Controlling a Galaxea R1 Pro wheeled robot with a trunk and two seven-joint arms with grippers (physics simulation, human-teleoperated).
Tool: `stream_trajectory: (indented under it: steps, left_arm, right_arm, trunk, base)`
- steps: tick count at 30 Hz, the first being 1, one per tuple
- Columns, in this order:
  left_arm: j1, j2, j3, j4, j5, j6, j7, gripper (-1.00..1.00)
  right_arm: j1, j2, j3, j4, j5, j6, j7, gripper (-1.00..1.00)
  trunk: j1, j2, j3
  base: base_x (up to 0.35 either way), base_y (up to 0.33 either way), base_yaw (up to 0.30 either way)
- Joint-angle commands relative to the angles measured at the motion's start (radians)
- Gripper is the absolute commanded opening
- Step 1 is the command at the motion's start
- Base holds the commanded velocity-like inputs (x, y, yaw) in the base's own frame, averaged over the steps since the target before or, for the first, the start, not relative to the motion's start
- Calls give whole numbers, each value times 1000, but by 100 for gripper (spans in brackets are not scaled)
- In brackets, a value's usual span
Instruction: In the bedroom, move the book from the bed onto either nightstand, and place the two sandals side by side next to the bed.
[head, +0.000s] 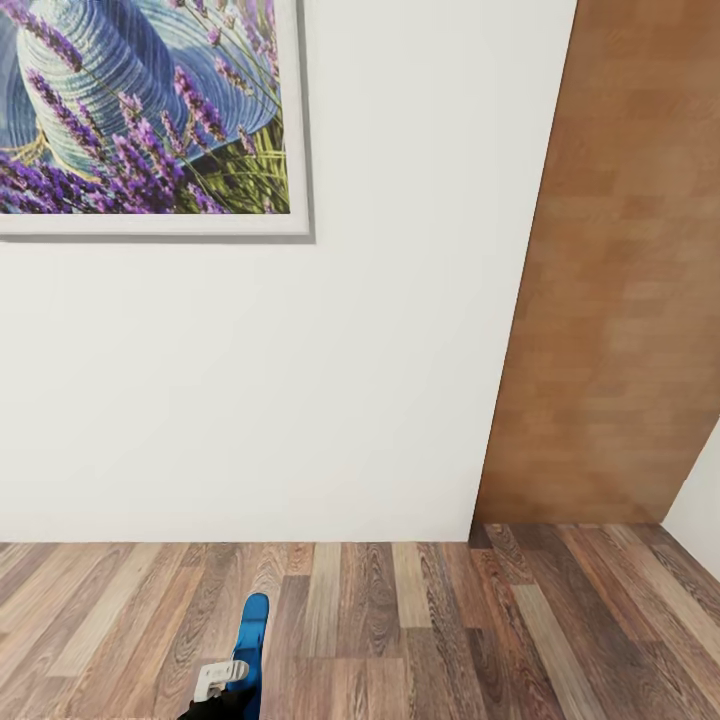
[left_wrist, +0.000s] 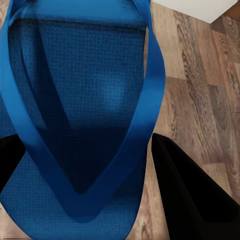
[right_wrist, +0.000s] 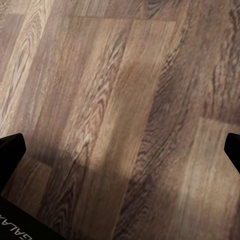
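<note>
Blue sandal (left_wrist: 85, 115) clamped in left pincer (head: 222, 682), above wooden floor (head: 450, 630)

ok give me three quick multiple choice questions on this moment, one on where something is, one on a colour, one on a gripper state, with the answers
1. Where does the framed picture hang?
A. on the white wall
B. on the wooden panel
C. on the floor

2. What colour is the sandal?
A. red
B. blue
C. green

3. What is the state of the left gripper?
A. open and empty
B. shut on a book
C. shut on the sandal

Answers: 1 A, the head view shows it on the white wall. 2 B, sole and straps are bright blue. 3 C, the left wrist view shows the dark fingers on either side of the sandal.
</note>
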Motion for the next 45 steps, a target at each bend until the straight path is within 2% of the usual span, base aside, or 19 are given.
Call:
stream_trajectory:
  steps: [1,45]
  left_arm:
    - [-1,0,7,1,-12,-6,-4,-100]
    - [-1,0,9,0,-10,-5,-4,-100]
  right_arm:
    - [-1,-1,6,0,-9,0,0,100]
    - [-1,-1,5,1,-9,0,-3,100]
  trunk:
    - [0,0,-1]
    - [0,0,-19]
  base:
    - [0,0,217]
    - [0,0,269]
